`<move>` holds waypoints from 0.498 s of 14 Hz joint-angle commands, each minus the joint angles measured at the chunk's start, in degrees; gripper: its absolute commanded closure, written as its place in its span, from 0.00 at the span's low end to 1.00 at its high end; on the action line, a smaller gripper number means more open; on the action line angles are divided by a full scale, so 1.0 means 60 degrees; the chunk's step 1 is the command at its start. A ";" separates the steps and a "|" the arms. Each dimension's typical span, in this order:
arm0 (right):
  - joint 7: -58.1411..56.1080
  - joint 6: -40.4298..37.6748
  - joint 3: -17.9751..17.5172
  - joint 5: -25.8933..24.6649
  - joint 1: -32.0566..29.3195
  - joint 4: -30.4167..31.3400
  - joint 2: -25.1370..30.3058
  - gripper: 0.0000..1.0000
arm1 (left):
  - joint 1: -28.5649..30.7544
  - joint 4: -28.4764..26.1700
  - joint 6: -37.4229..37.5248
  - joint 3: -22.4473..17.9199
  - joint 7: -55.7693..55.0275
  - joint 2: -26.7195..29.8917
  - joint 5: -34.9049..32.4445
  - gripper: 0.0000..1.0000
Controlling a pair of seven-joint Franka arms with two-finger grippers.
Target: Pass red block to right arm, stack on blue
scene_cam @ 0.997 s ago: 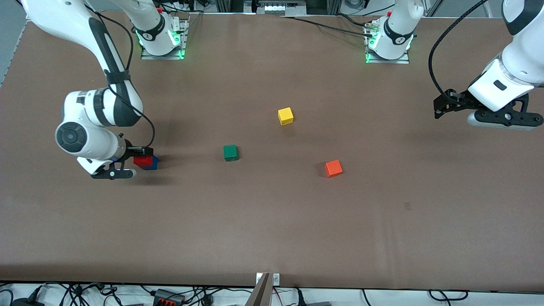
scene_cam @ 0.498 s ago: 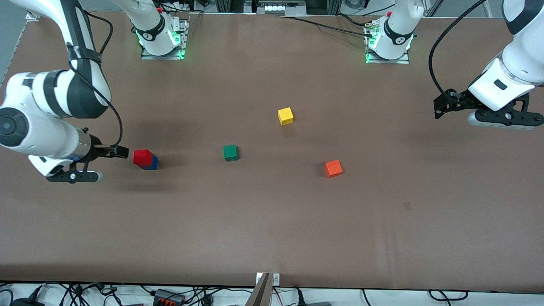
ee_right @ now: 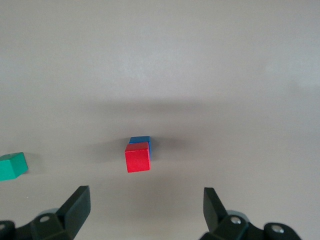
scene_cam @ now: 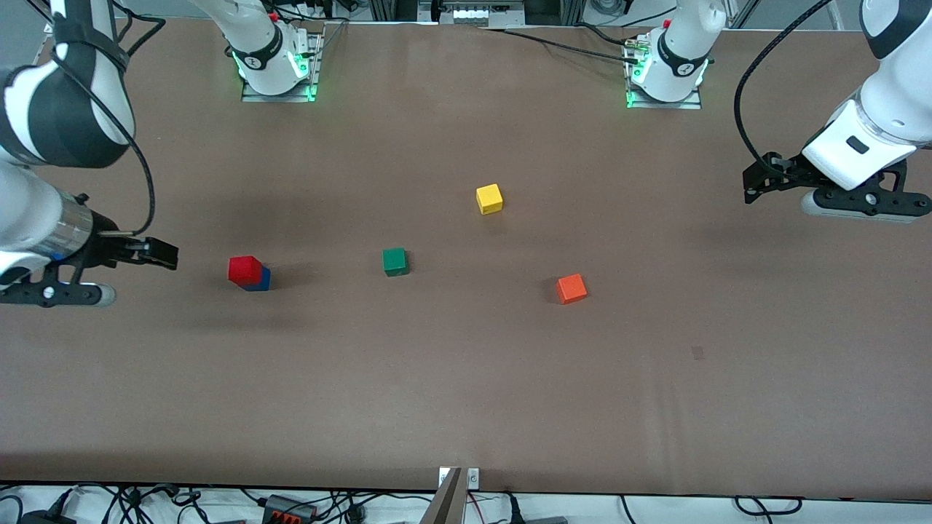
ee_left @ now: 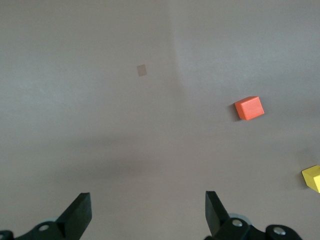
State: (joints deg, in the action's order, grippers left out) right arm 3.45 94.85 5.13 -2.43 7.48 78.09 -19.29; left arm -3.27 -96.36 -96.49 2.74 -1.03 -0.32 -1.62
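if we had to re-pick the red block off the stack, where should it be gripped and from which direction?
Judging by its pose: come straight down from above and pinch two facing side walls of the red block, high on it. It sits on the blue block, slightly offset, so a low or sideways grip could catch or shove the one underneath. The right end effector is open and empty, off the stack toward the right arm's end.

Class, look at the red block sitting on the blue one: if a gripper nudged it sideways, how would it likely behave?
The red block probably slides rather than rolls, since its faces look flat and square. It sits slightly offset on the blue block, so a push could tip it off the edge. It looks rigid and small, so likely light, though its weight cannot be seen.
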 commanded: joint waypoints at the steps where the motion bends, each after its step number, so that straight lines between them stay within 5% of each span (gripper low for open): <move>1: -0.0281 -0.0893 0.0069 -0.0035 -0.0336 -0.0738 0.0079 0.00 | -0.0011 0.0269 0.0203 -0.0003 -0.0092 -0.0109 0.0123 0.00; 7: -0.1422 -0.1058 -0.0151 0.0683 -0.1684 -0.0624 0.0914 0.00 | -0.0025 0.0270 0.0203 -0.0003 -0.0092 -0.0109 0.0123 0.00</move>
State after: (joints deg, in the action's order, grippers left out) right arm -2.35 89.32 5.65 0.34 -0.34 73.45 -15.40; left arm -3.28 -96.31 -96.49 2.74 -1.03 -0.37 -1.61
